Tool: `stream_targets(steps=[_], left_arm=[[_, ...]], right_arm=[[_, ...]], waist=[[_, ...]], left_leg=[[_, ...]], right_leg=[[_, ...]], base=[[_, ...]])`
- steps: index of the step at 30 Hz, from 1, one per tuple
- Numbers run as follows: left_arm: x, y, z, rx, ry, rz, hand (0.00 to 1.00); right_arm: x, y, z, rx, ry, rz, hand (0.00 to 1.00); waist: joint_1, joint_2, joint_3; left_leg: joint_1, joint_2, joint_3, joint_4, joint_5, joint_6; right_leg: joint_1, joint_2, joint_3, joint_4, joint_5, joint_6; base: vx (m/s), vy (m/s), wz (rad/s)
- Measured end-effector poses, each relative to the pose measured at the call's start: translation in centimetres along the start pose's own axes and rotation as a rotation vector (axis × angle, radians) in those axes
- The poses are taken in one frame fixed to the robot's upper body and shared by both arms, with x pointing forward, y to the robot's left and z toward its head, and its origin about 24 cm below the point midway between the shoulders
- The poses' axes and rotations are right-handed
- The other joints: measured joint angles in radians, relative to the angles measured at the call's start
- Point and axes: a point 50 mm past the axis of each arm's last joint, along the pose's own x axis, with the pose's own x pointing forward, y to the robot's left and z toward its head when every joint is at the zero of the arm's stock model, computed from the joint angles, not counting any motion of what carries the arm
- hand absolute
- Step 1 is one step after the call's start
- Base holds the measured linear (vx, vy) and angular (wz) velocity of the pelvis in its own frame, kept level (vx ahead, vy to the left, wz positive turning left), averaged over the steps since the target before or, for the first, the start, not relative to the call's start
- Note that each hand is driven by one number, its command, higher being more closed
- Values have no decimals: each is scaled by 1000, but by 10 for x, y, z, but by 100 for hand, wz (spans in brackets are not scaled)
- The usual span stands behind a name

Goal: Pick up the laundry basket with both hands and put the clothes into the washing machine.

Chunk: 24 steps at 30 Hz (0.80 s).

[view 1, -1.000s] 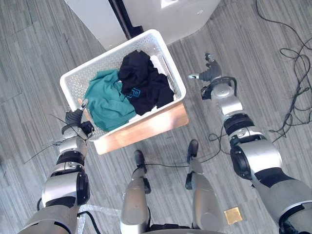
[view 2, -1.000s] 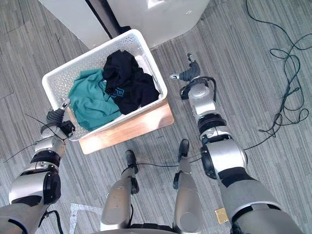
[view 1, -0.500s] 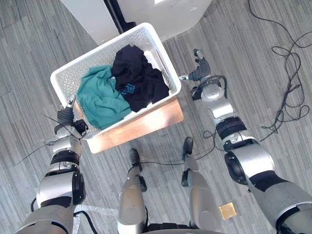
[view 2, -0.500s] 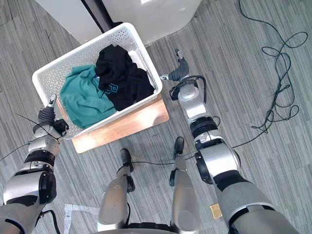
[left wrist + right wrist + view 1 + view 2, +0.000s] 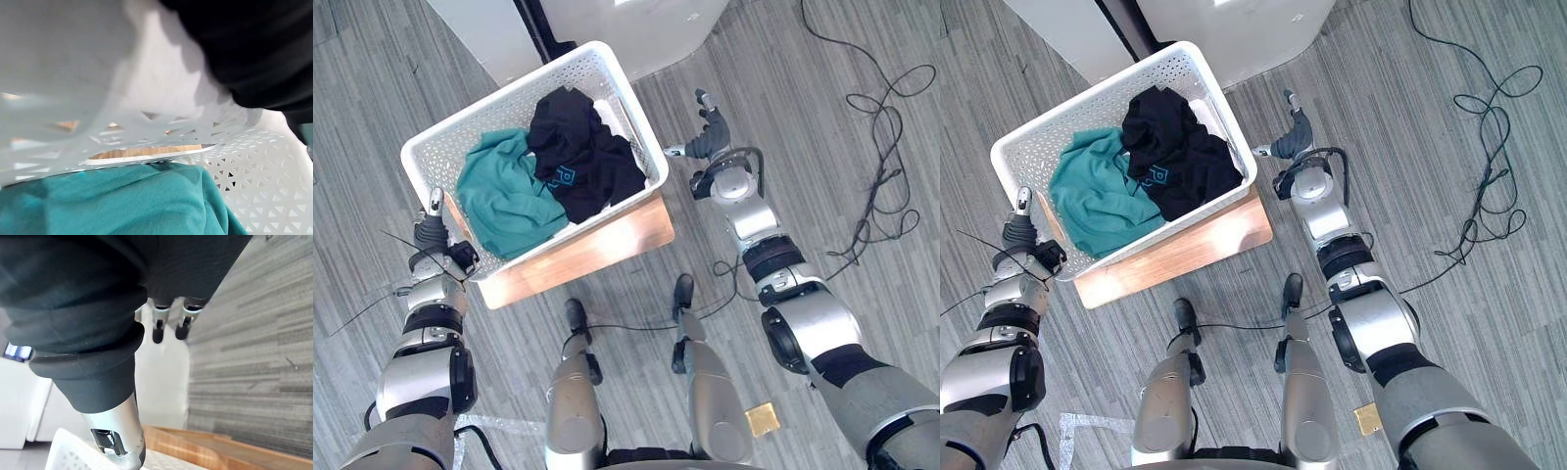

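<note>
Grey floor: one basket, two garments

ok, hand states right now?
Left hand: open, fingers straight, beside the rim of the laundry basket.
Right hand: open, empty, apart from the basket.

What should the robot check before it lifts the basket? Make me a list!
1. Left hand on basket: cannot tell. It is at the left corner, but contact is unclear.
2. Right hand on basket: not ok. It is open, and floor shows between the two.
3. Clothes inside: ok. The teal top and black top lie in it.
4. Basket flat on wooden board: ok.
5. Door of white machine open: cannot tell.
</note>
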Motion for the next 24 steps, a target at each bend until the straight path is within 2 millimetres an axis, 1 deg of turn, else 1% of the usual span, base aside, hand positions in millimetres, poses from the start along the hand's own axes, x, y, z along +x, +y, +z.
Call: stream_targets(steps=[3,6,12,16,19,24], left_arm=[[0,0,-2,1,3,1,0],[0,-4,0,-6,-2,-8,0],[-1,-13,3,-14,-22,-30,0],[-2,-16,6,-15,-38,-37,0],[-3,-19,6,-10,-46,-37,0],[-7,-26,4,2,-66,-55,0]], right_arm=[[1,3,4,7,-10,2,0],[2,8,11,20,-24,10,0],[8,-10,11,69,7,-53,0],[9,-12,10,67,10,-58,0],[9,-11,10,68,11,-55,0],[7,0,12,80,12,-30,0]], waist=[[0,0,0],[-1,0,0],[8,0,0],[7,0,0],[9,0,0],[11,0,0]], left_leg=[[-1,0,-1,1,0,0],[-7,0,-8,3,0,0],[-12,-2,-19,3,0,0],[-15,-3,-23,4,1,-1],[-17,-3,-24,4,1,-1],[-18,-3,-26,4,1,-1]], right_leg=[[0,0,-1,0,0,0],[-1,-2,-7,1,0,0],[-1,-6,-14,3,0,0],[-2,-7,-18,3,0,0],[-2,-7,-20,3,0,0],[-3,-8,-21,3,0,0]], base=[[0,0,0],[2,2,4],[1,1,5],[2,1,1],[0,0,0],[2,0,1]])
